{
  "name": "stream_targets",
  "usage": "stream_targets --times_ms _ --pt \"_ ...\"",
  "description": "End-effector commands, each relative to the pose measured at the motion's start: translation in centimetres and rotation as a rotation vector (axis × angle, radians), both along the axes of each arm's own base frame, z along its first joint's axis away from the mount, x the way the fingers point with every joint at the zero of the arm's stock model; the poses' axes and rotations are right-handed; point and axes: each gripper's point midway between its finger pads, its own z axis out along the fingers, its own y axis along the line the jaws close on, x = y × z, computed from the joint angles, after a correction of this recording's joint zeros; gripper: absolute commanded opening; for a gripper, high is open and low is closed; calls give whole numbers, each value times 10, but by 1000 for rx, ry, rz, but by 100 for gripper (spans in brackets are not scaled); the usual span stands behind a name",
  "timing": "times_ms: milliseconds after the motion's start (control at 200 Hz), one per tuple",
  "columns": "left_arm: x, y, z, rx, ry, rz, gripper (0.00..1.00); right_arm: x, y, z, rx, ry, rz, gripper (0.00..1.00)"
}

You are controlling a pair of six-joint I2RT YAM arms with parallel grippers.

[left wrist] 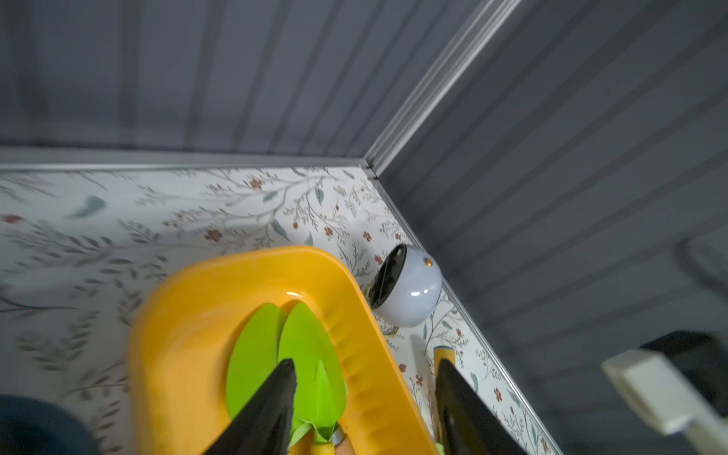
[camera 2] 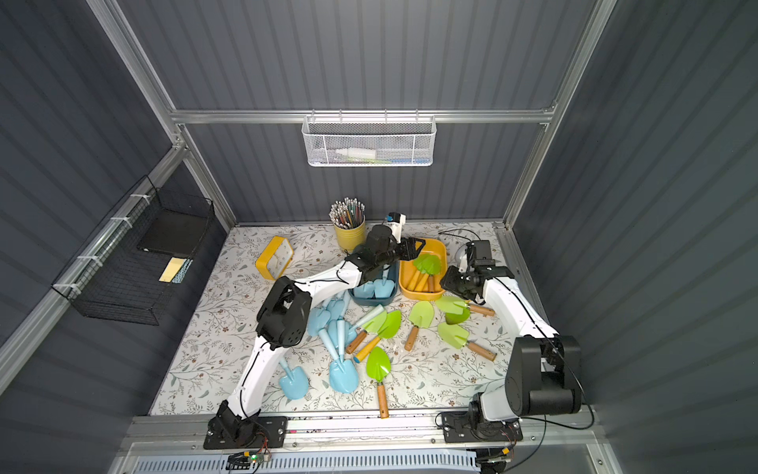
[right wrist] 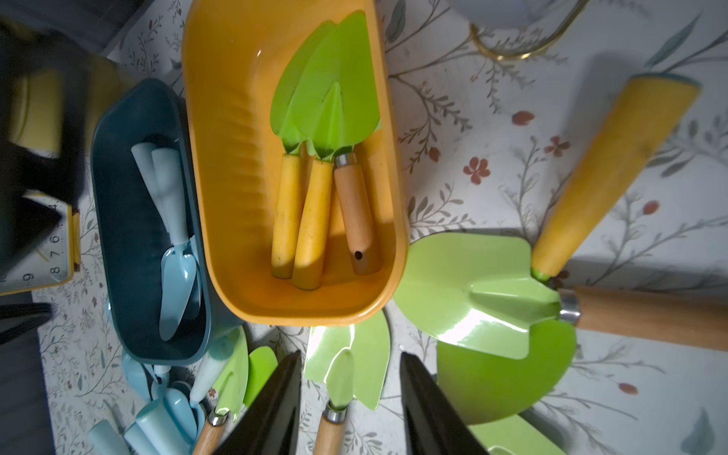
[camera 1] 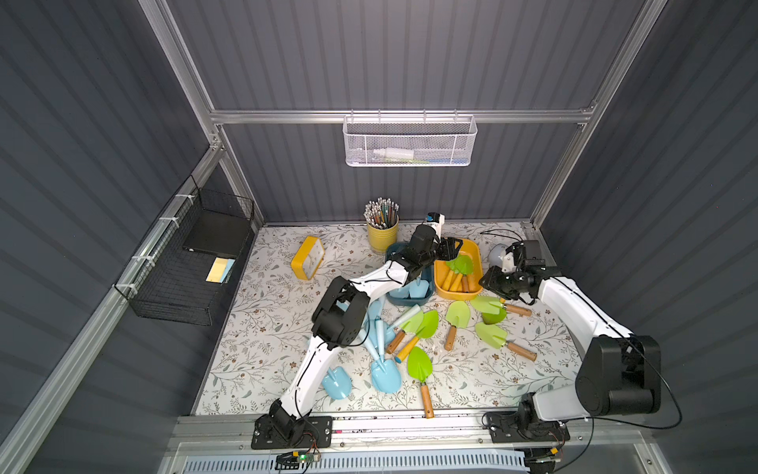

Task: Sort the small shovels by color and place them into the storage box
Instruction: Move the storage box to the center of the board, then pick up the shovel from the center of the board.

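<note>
Grey ribbed walls close in a bench [camera 1: 262, 328] covered with a flowered sheet. Two boxes stand side by side near the back: a dark blue box [camera 1: 410, 303] and, to its right, a yellow box [camera 1: 455, 295].

Three green shovels [right wrist: 327, 98] lie in the yellow box along its length, blades toward the back wall and handles toward the front. Two handles are yellow and one is brown. At least two blue shovels [right wrist: 177, 275] lie in the dark blue box the other way round, blades to the front.

Seven more green shovels lie loose on the bench in front of the boxes. A pair [camera 1: 418, 324] lies slantwise, blades back and right. One shovel [camera 1: 457, 315] points nearly straight back, and so does another [camera 1: 419, 363] nearest the front edge. Two shovels [camera 1: 490, 334] on the right lie crosswise, blades left and brown handles right. The seventh shovel [right wrist: 606, 177] is partly under one of them, its yellow handle running toward the back.

Loose blue shovels are heaped left of these, partly under the left arm and too tangled to count. Two lie apart at the front, one [camera 1: 337, 382] beside the other [camera 1: 385, 376], blades toward the front edge.

The left gripper [left wrist: 366, 366] hangs over the yellow box with its jaws spread, one over the green blades and one outside the rim, gripping nothing. The right gripper [right wrist: 350, 358] hangs beside the yellow box's front right corner, jaws apart and empty, above a loose green shovel.
</note>
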Motion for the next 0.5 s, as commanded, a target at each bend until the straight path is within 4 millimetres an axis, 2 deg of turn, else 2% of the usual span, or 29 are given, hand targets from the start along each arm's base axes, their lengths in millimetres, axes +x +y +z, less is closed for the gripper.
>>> stream_targets --times_ms 0,110,245,385,495 --pt "3 56 63 57 -111 232 61 -28 23 -2 88 50 40 45" --pt "-2 93 57 123 -87 327 63 -60 52 -6 121 101 101 46" --pt "-6 115 39 174 -58 332 63 -108 92 -30 115 197 202 47" --pt "-8 127 29 179 -50 328 63 -145 108 -62 91 297 220 48" --pt "-5 131 25 196 -23 342 65 -154 106 -76 42 333 192 49"
